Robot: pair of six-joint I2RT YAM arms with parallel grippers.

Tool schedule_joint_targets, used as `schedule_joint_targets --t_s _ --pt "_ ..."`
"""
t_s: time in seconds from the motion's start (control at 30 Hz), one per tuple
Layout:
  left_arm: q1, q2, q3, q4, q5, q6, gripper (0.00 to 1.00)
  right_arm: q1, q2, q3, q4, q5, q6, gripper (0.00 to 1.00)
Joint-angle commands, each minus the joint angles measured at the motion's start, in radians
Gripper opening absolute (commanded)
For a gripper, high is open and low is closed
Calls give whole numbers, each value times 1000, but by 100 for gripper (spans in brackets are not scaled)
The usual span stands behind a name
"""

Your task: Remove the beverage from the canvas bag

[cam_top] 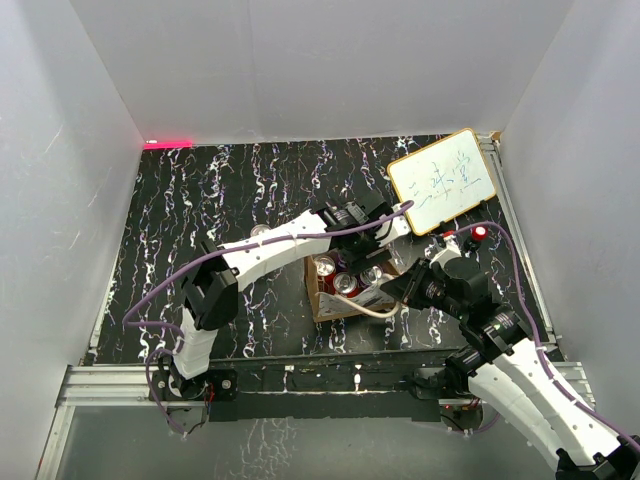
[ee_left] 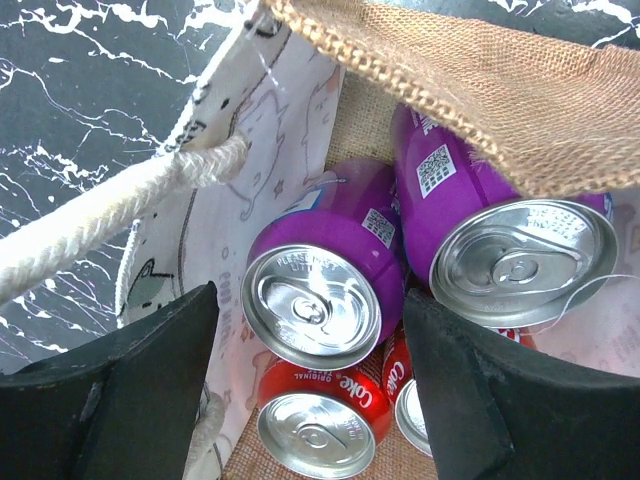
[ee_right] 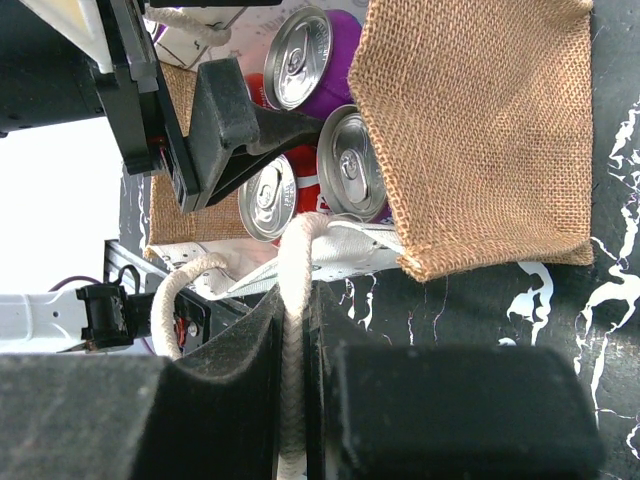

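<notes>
The tan canvas bag [cam_top: 322, 290] lies mid-table with its mouth open, and its burlap shows in the left wrist view [ee_left: 480, 80] and the right wrist view [ee_right: 480, 130]. Inside are two purple cans [ee_left: 330, 260] [ee_left: 470, 200] and two red Coke cans [ee_left: 320, 415]. My left gripper [ee_left: 310, 330] is open at the bag's mouth, its fingers [ee_left: 150, 390] either side of the nearer purple can and apart from it. My right gripper [ee_right: 297, 330] is shut on a cream rope handle [ee_right: 295, 260] and holds it slack. The left gripper's finger [ee_right: 240, 125] shows over the cans.
A white board with a yellow frame [cam_top: 442, 180] leans at the back right, close behind the bag. White walls enclose the black marbled table [cam_top: 200, 200]. An aluminium rail [cam_top: 300, 375] runs along the near edge. The second handle [ee_left: 110, 210] hangs loose at the left.
</notes>
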Motion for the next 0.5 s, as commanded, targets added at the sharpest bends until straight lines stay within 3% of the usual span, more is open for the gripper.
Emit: schedule_joint_targets --t_s 0.0,0.47 --pt "1 -59 2 -21 -8 -19 74 -2 3 -9 42 9 -14 8" --pt "24 24 -66 22 27 -19 73 -1 -10 -8 29 16 -13 8"
